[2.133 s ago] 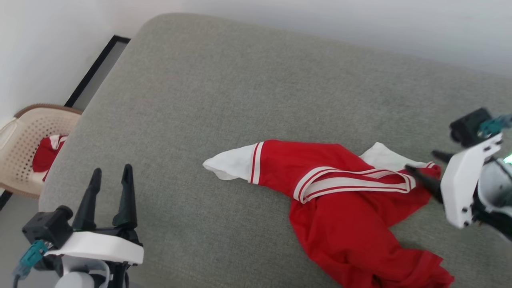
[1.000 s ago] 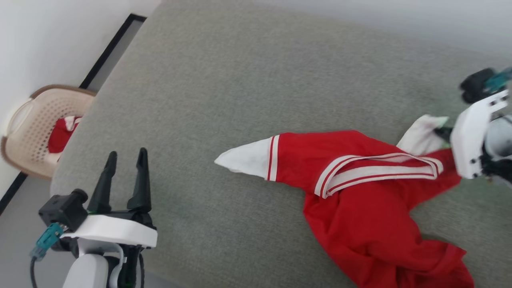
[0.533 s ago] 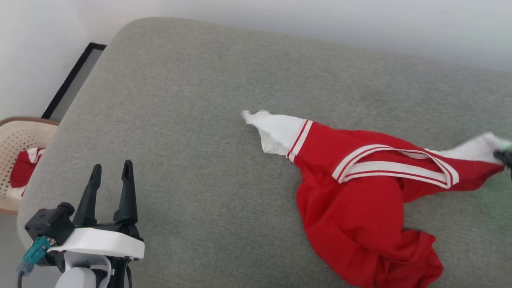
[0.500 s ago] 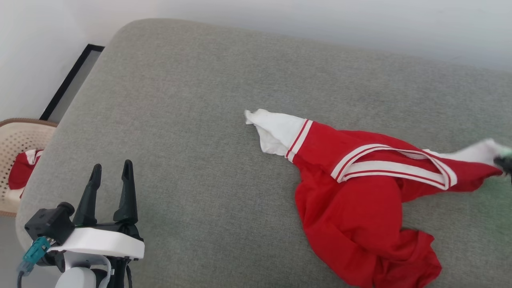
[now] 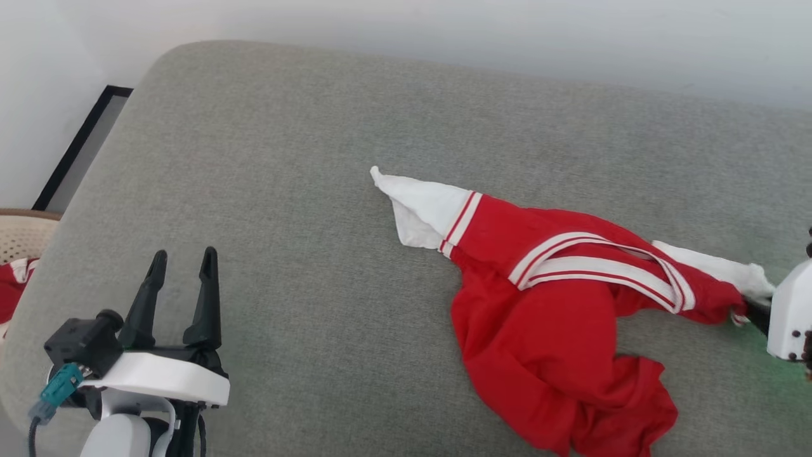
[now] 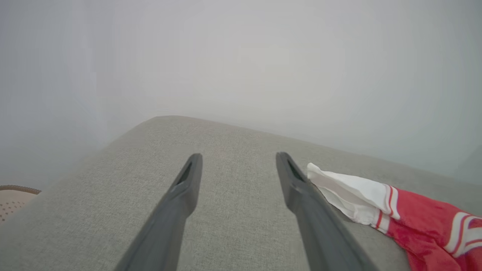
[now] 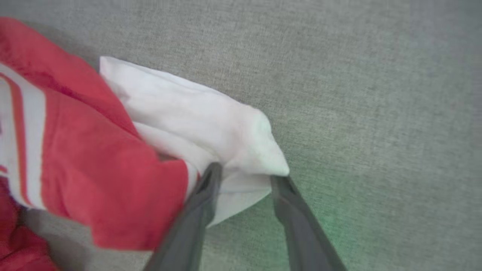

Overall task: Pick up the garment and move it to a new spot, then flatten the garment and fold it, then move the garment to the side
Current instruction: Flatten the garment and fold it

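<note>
Garment (image 5: pixel 545 330) is a red T-shirt of thin soft cloth, with white short sleeves and red-and-white striped bands. One white sleeve (image 7: pixel 211 124) ends right at the right gripper (image 7: pixel 246 176). That gripper's two long dark fingers (image 7: pixel 188 226) stand apart. The tip of the sleeve lies in the gap between them and touches both fingertips. The fingers do not squeeze it, so this hand is loose. A soft green glow (image 7: pixel 331 222) falls on the big grey cushion (image 5: pixel 304 127), a wide pad covered in woven cloth, just beside the fingers.

The whole garment lies on the big grey cushion, on its right half. The sleeve by the gripper is close to the cushion's right side. From there the striped neck band (image 5: pixel 596 266) runs toward the cushion's middle, squashed long and flat. The other white sleeve (image 5: pixel 425 203) reaches the middle of the cushion and ends in a point. The red body is bunched and wrinkled and spreads toward the cushion's near side.

The left gripper (image 5: pixel 184 254) is over the cushion's near left corner, well apart from the garment. Its fingers are spread wide, with only the grey cloth of the cushion seen between them.

A beige plastic basket with little holes (image 5: pixel 22 235) stands just off the cushion's left edge, lower than the cushion top. A small red-and-white cloth (image 5: pixel 9 285) is bunched inside it. A pale wall (image 5: pixel 444 38) rises behind the cushion's far edge.
</note>
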Motion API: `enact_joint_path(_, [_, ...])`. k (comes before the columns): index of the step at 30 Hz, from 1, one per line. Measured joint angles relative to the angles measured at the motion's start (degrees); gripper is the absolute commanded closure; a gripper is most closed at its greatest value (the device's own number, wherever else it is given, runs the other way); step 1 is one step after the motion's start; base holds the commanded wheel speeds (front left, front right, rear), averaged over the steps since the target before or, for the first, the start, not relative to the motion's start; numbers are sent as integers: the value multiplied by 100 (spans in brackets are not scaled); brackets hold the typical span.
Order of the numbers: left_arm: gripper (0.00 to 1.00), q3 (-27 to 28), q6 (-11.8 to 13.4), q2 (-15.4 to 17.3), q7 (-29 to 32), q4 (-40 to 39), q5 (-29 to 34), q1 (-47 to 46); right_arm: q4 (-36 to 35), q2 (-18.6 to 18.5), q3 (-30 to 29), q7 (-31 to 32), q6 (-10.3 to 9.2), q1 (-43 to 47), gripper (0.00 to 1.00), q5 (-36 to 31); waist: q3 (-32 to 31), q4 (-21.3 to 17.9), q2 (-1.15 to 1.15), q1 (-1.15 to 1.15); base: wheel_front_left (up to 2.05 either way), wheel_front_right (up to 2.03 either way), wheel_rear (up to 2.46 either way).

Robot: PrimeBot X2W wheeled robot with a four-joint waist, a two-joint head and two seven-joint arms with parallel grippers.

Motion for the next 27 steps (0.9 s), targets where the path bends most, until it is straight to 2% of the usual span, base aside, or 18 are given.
enact_joint_path(6, [0, -192, 0, 244, 134, -133, -66, -84, -686, 96, -286, -375, -3, 73, 0, -368, -80, -204, 0, 0, 0, 0, 0])
enact_joint_path(12, [0, -222, 15, 411, 327, -356, -67, -74, -1725, 268, -590, -918, -3, 484, 0, -815, -188, -500, 0, 0, 0, 0, 0])
enact_joint_path(20, [0, -230, 76, 519, 487, -534, -111, 51, -3084, 732, -780, -1506, -3, 1193, 0, -1437, -258, -955, 0, 0, 0, 0, 0])
enact_joint_path(27, [0, -299, 86, 570, 590, -599, -110, 100, -3669, 1280, -959, -2376, -3, 1636, 0, -2090, -282, -1269, 0, 0, 0, 0, 0])
